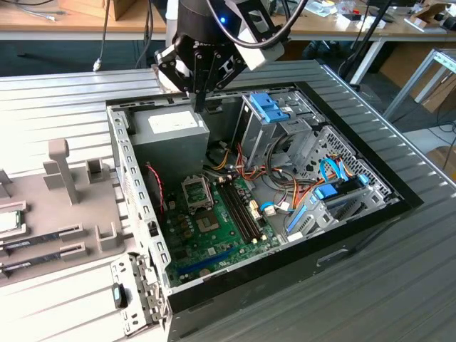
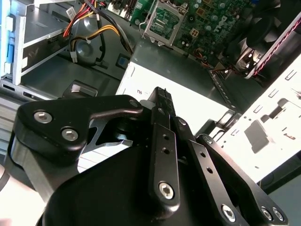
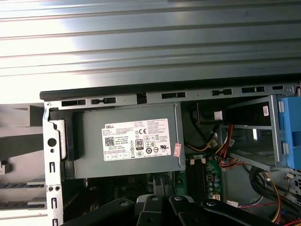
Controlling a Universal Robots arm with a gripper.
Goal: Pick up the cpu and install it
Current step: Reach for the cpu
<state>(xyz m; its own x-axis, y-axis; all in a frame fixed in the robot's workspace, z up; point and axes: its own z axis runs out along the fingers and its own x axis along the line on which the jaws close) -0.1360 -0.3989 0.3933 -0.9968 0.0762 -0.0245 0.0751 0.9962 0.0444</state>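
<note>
1. Gripper hangs over the power supply, in a corner of the open computer case. The case lies mid-worktop.
2. Fingers: in the exterior view they are drawn together into one narrow tip, with no gap to be seen and nothing between them. In the second wrist view the gripper is edge-on, one finger covering the other.
3. cpu: lies flat on the grey fixture tray at the worktop's edge on the exterior view's left, well apart from the gripper (partly cut off by the frame).
4. Memory sticks lie on the same tray, near the cpu.
5. Exterior view: the motherboard lies on the case floor, its socket frame just beside the power supply.
6. Second wrist view: socket frame beyond the power supply.
7. First wrist view: labelled face of the power supply, case rim, ribbed worktop beyond.
</note>
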